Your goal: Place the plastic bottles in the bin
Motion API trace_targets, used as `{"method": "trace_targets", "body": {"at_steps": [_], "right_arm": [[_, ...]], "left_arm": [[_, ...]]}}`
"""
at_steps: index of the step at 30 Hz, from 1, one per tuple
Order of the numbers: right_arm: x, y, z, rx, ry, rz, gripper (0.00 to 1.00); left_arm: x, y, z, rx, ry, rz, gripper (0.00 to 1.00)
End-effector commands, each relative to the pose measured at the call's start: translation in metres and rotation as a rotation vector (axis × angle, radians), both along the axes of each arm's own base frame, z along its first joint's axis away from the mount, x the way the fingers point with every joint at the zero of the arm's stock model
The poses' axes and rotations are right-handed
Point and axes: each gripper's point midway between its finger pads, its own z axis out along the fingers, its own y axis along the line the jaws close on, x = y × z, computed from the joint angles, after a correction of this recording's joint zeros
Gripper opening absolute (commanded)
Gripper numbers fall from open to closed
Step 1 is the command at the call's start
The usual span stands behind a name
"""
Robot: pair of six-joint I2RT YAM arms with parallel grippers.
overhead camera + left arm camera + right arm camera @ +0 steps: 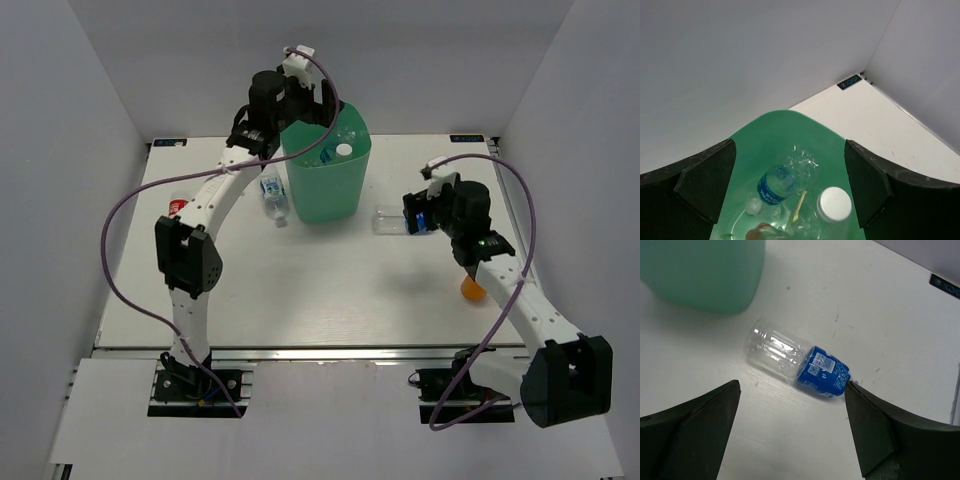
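I'm looking at the white desk [330, 290] carrying everything. The mint-green bin [322, 195] is standing upright toward the back middle. My left pincer [787, 182] is hovering right over the bin's mouth, fingers spread wide, gripping nothing. My right pincer [790, 427] is hanging low to the right of the bin, also spread wide and empty. A blue-label bottle [800, 362] is lying on its side on the desk just past its fingertips. Inside the bin a second blue-label bottle [776, 186] is lying and a white-capped bottle [835, 204] is standing; anything more down there is too cut off to call. A third blue-label bottle [272, 195] is lying just left of the bin. A red-label bottle [178, 207] is peeking out beside the left arm. The orange bottle [470, 288] is sitting half hidden under the right arm.
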Motion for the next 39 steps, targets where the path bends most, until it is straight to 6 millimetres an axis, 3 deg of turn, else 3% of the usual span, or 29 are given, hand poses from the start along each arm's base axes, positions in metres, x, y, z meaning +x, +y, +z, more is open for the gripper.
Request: {"method": "trace_targets", "body": {"at_steps": [1,2,3,4,5,6,7,8,9,10,11,13,14,15,17,20,21,25,30,33,37,39], "right_arm": [[0.003,0.025,0.003,-0.257,-0.037,0.392,0.89],[0.002,0.031,0.000,-0.292,-0.038,0.464,0.89],[0.003,0.032,-0.003,-0.332,-0.034,0.506,0.89],[0.002,0.030,-0.022,-0.404,0.017,0.569,0.89],[0.006,0.033,-0.013,-0.424,0.007,0.604,0.89],[0.007,0.032,-0.016,-0.447,0.023,0.629,0.89],[0.011,0.032,-0.027,-0.492,0.046,0.677,0.89],[0.010,0.032,-0.028,-0.510,0.075,0.709,0.89],[0.014,0.033,-0.042,-0.523,0.114,0.736,0.89],[0.018,0.032,-0.045,-0.534,0.131,0.743,0.89],[0.023,0.031,-0.041,-0.553,0.141,0.759,0.89],[0.033,0.029,-0.059,-0.570,0.211,0.772,0.89],[0.038,0.025,-0.064,-0.594,0.237,0.751,0.89],[0.045,0.023,-0.060,-0.611,0.240,0.742,0.89],[0.054,0.018,-0.081,-0.652,0.295,0.763,0.89],[0.064,0.013,-0.094,-0.691,0.333,0.763,0.89],[0.066,0.012,-0.106,-0.696,0.361,0.771,0.89],[0.080,0.014,-0.125,-0.689,0.422,0.774,0.89],[0.090,0.003,-0.169,-0.723,0.524,0.721,0.89],[0.095,0.005,-0.183,-0.709,0.551,0.713,0.89],[0.104,0.020,-0.166,-0.640,0.496,0.712,0.74],[0.115,0.023,-0.144,-0.623,0.441,0.665,0.53]], "left_arm": [[-0.041,0.031,0.072,-0.044,-0.084,0.069,0.98],[-0.044,0.039,0.074,-0.065,-0.076,0.105,0.98],[-0.052,0.059,0.089,-0.093,-0.088,0.201,0.98],[-0.054,0.068,0.066,-0.090,-0.030,0.247,0.98],[-0.058,0.082,0.060,-0.091,-0.012,0.309,0.98],[-0.073,0.104,0.075,-0.118,-0.031,0.393,0.98],[-0.078,0.113,0.045,-0.109,0.031,0.438,0.98],[-0.086,0.123,0.038,-0.110,0.045,0.472,0.98],[-0.103,0.143,0.047,-0.139,0.030,0.542,0.98],[-0.111,0.153,0.036,-0.163,0.063,0.590,0.98],[-0.119,0.164,-0.006,-0.124,0.133,0.641,0.98],[-0.142,0.193,-0.019,-0.170,0.151,0.761,0.98],[-0.153,0.203,-0.059,-0.128,0.216,0.807,0.98],[-0.160,0.210,-0.072,-0.123,0.241,0.841,0.98],[-0.181,0.224,-0.109,-0.091,0.326,0.898,0.98],[-0.202,0.240,-0.133,-0.085,0.365,0.960,0.98],[-0.211,0.246,-0.149,-0.075,0.390,0.983,0.98],[-0.226,0.256,-0.158,-0.109,0.402,1.025,0.98],[-0.230,0.260,-0.157,-0.114,0.409,1.042,0.98],[-0.229,0.261,-0.156,-0.121,0.392,1.052,0.98],[-0.226,0.262,-0.147,-0.136,0.374,1.059,0.98],[-0.225,0.261,-0.146,-0.130,0.367,1.044,0.98]]}}
